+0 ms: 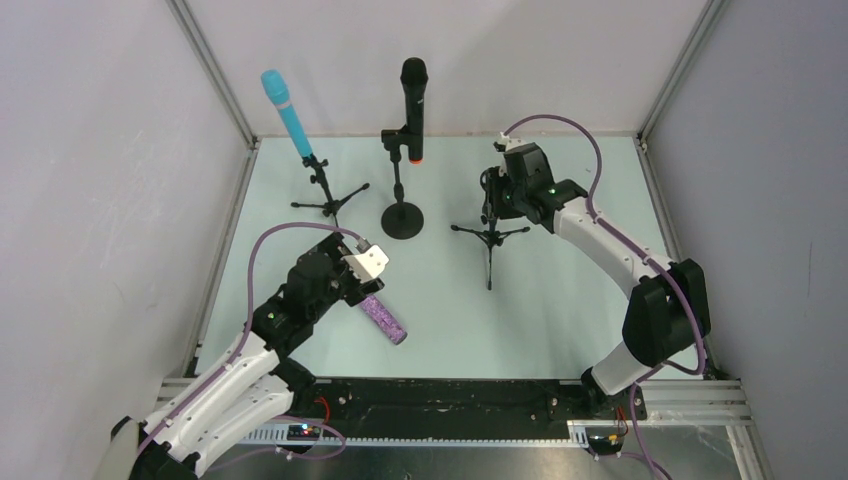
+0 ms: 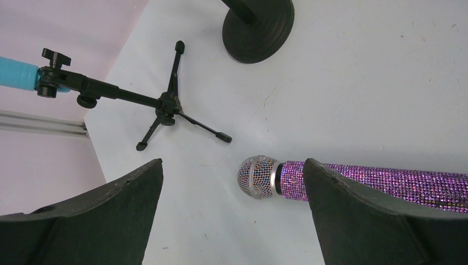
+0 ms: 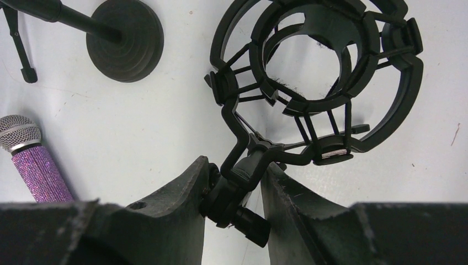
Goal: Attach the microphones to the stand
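Note:
The purple glitter microphone (image 1: 386, 320) lies flat on the table; its silver mesh head (image 2: 256, 176) shows in the left wrist view. My left gripper (image 2: 232, 187) is open above the head, and the body runs under the right finger (image 2: 359, 215). The turquoise microphone (image 1: 285, 112) sits in a tripod stand (image 1: 327, 195). The black microphone (image 1: 413, 95) sits in a round-base stand (image 1: 402, 218). My right gripper (image 3: 237, 182) is shut on the pivot joint under the empty shock mount (image 3: 314, 83) of a third tripod stand (image 1: 490, 240).
Frame posts and walls close in the table at the back and both sides. The round base (image 3: 126, 38) stands close to the left of the shock mount. The purple microphone also shows at the left of the right wrist view (image 3: 36, 163).

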Tool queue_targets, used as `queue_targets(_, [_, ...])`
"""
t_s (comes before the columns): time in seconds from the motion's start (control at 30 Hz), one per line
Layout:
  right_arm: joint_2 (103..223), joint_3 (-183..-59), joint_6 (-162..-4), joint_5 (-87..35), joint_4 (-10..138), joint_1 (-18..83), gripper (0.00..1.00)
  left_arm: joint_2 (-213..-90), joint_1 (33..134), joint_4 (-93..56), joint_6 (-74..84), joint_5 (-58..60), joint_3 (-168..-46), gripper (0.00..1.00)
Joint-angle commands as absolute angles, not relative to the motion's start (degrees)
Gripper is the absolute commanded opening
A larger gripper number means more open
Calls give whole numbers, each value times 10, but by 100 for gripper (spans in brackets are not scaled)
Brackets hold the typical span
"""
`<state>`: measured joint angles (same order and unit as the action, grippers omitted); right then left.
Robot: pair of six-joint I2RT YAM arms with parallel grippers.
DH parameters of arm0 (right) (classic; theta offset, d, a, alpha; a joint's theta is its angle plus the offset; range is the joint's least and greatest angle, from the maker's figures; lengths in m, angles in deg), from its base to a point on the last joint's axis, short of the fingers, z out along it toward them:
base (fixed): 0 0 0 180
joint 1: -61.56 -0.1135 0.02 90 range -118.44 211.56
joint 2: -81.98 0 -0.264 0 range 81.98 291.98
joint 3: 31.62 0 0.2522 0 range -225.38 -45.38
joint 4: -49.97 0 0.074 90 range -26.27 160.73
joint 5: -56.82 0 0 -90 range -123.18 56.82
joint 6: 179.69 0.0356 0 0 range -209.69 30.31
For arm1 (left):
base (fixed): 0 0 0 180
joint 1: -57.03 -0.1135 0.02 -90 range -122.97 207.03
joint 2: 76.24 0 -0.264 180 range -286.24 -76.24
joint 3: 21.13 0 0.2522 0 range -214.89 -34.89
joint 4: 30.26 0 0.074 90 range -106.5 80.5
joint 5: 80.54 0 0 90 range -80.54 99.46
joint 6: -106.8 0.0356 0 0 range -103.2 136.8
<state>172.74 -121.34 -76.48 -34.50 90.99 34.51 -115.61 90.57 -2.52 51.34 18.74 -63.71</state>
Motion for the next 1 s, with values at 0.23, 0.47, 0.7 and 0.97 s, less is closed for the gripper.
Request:
queue_targets(0.23, [1736, -1197, -776, -307, 920, 364, 33, -1157, 909, -42, 528, 186, -630, 100])
queue_targets(0.47, [1715, -1197, -775, -253, 922, 384, 50, -1159, 910, -42, 532, 179, -628, 100])
queue_targets(0.7, [1704, -1197, -779, -156, 932, 411, 60, -1159, 910, -42, 534, 177, -628, 100])
queue_targets(0.97, [1680, -1195, -787, -119, 937, 436, 63, -1159, 909, -42, 537, 179, -627, 100])
